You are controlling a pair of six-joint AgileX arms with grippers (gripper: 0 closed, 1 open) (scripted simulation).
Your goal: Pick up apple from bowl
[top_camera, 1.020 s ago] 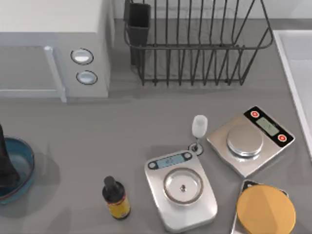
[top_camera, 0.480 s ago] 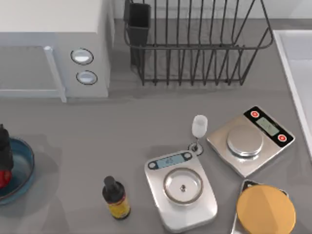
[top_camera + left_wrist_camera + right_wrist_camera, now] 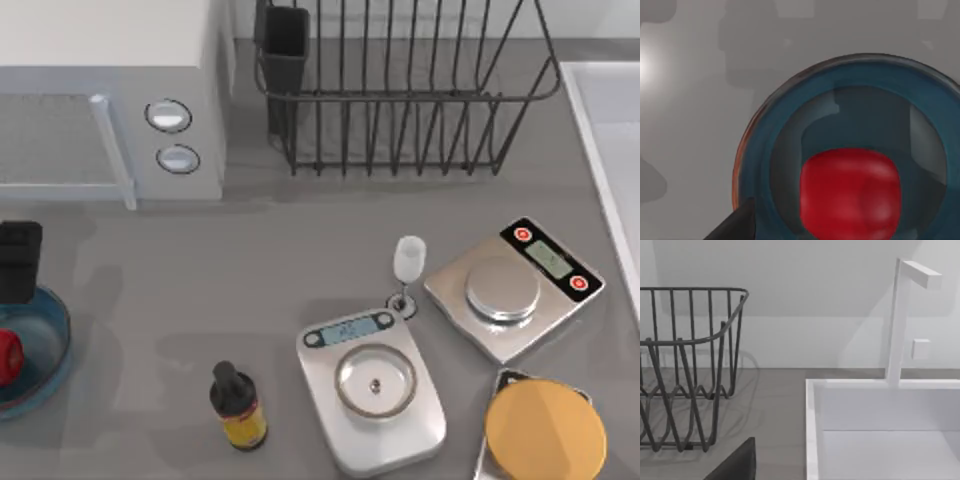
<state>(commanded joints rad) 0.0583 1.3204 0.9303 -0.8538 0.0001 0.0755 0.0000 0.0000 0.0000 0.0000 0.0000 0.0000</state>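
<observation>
From above, the bowl (image 3: 40, 350) sits at the table's far left edge, blue-teal with a darker rim, and the apple (image 3: 8, 356) shows red against its left side, resting in it. A dark part of the left arm (image 3: 18, 262) hangs just beyond the bowl; the left gripper's fingers do not grip the apple. I count 1 amber dropper bottle (image 3: 237, 407) with a yellow label too small to read, 3 scales (image 3: 372, 387), the 3rd carrying an orange-yellow disc (image 3: 545, 432), 1 small white cup (image 3: 409, 258), 1 wire dish rack (image 3: 400, 85), 1 microwave (image 3: 110, 95) with 2 round dials, and 1 sink (image 3: 612, 140) at the right. The scale displays show no legible digits. The left wrist view looks down on the apple (image 3: 850, 194) in the bowl (image 3: 785, 130). In the right wrist view, the dish rack (image 3: 690, 365) stands beside the white sink (image 3: 885, 430) and 1 faucet (image 3: 900, 320).
</observation>
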